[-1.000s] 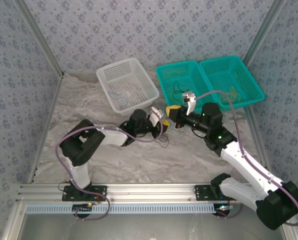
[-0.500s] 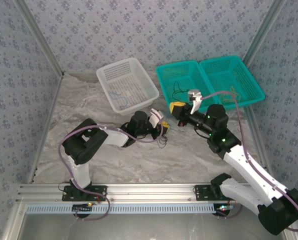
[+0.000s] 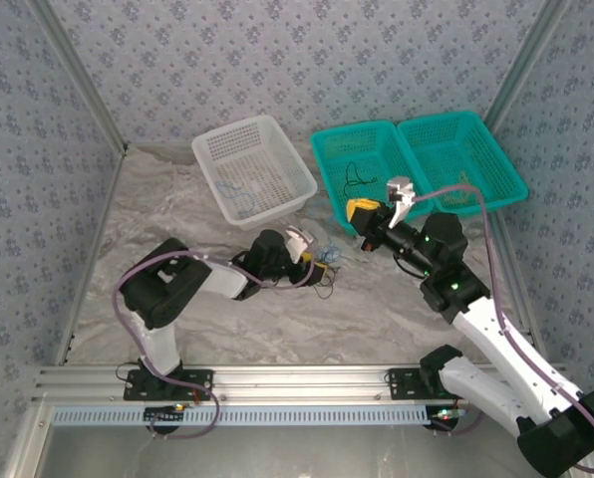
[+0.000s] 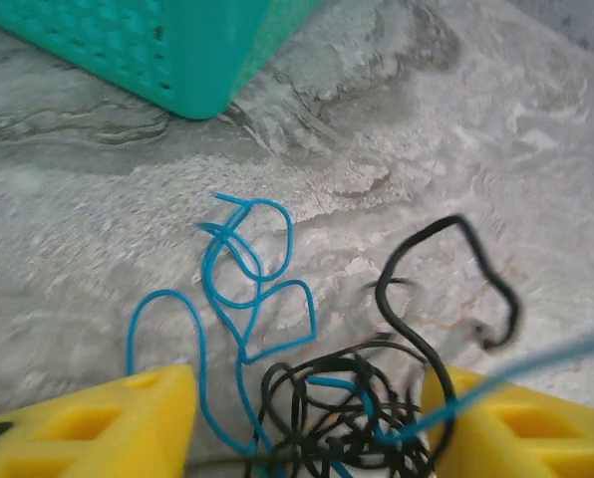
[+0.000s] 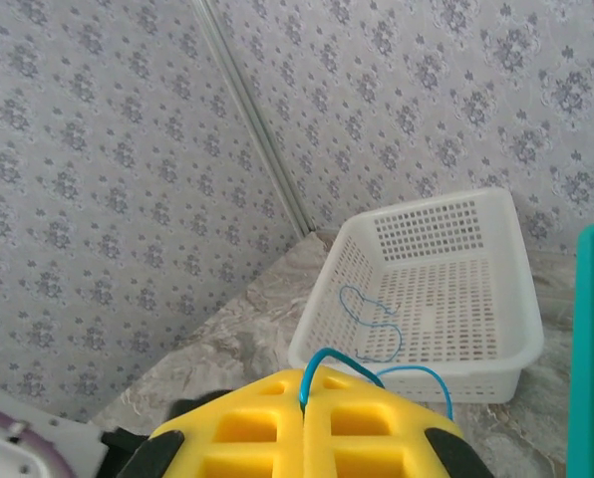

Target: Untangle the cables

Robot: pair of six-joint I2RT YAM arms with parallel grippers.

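A tangle of black and blue cables (image 4: 347, 398) lies on the marble table between the yellow fingers (image 4: 98, 423) of my left gripper (image 4: 312, 398), which stands open around it. More blue cable loops (image 4: 247, 279) spread on the table beyond the tangle. One blue strand (image 4: 536, 363) runs taut up and to the right. In the top view the left gripper (image 3: 315, 261) is low at the tangle (image 3: 327, 271). My right gripper (image 3: 361, 211) hangs above the table, shut on a loop of the blue cable (image 5: 322, 360) at its fingertips (image 5: 304, 383).
A white basket (image 3: 252, 164) at the back holds one blue cable (image 5: 362, 311). Two teal baskets stand to its right: the left one (image 3: 329, 159) holds a black cable (image 3: 355, 177), the right one (image 3: 496, 149) a yellow-tan one (image 3: 463, 191). A teal basket corner (image 4: 177, 50) is close ahead of the left gripper.
My left gripper has opened and let the tangle lie on the table. My right gripper, still shut on the blue cable, has moved right and towards the teal baskets.
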